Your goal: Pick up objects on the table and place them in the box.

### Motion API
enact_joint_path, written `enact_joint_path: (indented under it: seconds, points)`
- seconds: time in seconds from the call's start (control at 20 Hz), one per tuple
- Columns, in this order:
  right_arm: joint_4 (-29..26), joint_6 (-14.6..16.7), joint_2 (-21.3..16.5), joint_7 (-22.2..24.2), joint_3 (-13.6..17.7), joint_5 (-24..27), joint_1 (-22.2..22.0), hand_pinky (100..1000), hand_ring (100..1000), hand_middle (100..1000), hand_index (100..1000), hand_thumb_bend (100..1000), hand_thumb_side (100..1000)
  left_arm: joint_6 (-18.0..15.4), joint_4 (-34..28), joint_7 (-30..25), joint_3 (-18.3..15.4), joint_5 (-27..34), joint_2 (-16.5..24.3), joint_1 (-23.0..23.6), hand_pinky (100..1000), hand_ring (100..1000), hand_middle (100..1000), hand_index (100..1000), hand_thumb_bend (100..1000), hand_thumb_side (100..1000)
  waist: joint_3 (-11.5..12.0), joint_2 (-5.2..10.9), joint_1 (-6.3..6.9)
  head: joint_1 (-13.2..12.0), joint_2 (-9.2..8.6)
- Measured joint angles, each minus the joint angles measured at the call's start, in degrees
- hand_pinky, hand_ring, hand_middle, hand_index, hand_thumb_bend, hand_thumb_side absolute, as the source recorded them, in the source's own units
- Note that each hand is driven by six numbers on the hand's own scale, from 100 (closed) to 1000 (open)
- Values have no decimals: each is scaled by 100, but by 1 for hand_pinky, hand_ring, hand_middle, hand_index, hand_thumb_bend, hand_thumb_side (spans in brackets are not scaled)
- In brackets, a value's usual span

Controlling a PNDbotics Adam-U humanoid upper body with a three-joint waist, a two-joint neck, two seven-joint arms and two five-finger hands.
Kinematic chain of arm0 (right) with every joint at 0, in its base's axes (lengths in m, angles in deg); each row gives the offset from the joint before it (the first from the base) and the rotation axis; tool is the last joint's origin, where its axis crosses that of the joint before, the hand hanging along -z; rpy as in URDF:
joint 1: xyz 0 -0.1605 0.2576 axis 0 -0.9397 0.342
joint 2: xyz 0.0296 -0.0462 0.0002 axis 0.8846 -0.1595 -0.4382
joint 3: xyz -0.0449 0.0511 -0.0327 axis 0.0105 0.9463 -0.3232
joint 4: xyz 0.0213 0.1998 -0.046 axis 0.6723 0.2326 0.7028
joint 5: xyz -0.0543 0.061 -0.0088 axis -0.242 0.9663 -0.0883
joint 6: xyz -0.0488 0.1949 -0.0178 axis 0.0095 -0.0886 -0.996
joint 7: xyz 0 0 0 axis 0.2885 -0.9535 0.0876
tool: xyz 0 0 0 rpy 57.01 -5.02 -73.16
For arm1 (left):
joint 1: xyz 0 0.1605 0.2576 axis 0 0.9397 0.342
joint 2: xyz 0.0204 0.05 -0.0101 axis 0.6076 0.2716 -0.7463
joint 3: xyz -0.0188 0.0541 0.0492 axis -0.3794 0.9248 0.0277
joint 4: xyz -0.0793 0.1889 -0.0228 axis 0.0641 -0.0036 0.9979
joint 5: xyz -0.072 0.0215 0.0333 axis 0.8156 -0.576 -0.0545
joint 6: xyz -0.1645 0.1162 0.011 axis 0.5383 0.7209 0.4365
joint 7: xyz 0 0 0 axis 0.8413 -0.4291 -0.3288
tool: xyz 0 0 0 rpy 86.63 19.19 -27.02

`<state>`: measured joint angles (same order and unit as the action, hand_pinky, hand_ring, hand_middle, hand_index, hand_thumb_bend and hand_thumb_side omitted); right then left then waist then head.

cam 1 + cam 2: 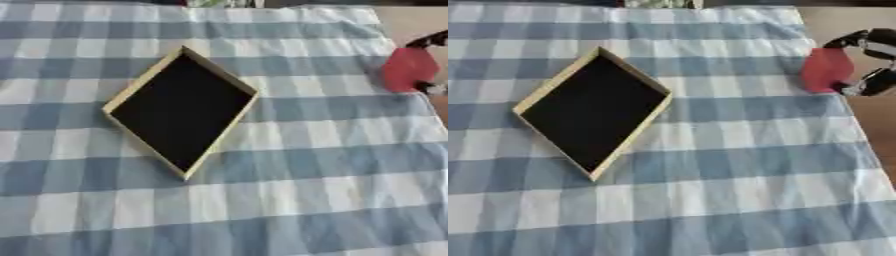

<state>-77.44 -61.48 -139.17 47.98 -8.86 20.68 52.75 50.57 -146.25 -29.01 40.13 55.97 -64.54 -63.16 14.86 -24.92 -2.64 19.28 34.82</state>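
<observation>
Right hand [866,60] fingers [846,40] pinch red block [826,70]; shallow black-lined box [592,112] apart.

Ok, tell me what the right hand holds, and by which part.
The right hand holds the red object, its fingers curled round the object's right side.

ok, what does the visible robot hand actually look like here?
Only the right hand shows, at the right edge. Its fingers are black, slim and segmented, with silver-grey sections at the joints and a black tip on the lower one. No cables, markings or covers can be made out. The left hand is in neither view.
</observation>
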Motion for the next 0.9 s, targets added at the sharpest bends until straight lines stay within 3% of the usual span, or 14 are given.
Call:
enact_joint_path:
  seconds: [0.25,0.45,0.9]
  points:
    - [30,-225,57,-525,-37,75,45,899,638,393,598,255,117,9,0,-11,1,0,-38,-4,824,864,791,648,100,815,0,-23,-28,0,-14]
    - [31,-255,97,-712,-109,53,76,868,577,289,496,256,116,18,0,-21,1,0,-39,-4,825,866,791,648,100,814,12,-49,-30,0,-15]
    - [-374,-275,113,-706,-70,196,128,860,564,291,500,216,100,21,0,-42,1,-1,-40,-5,826,868,793,650,100,810,-6,-43,-55,-5,-12]
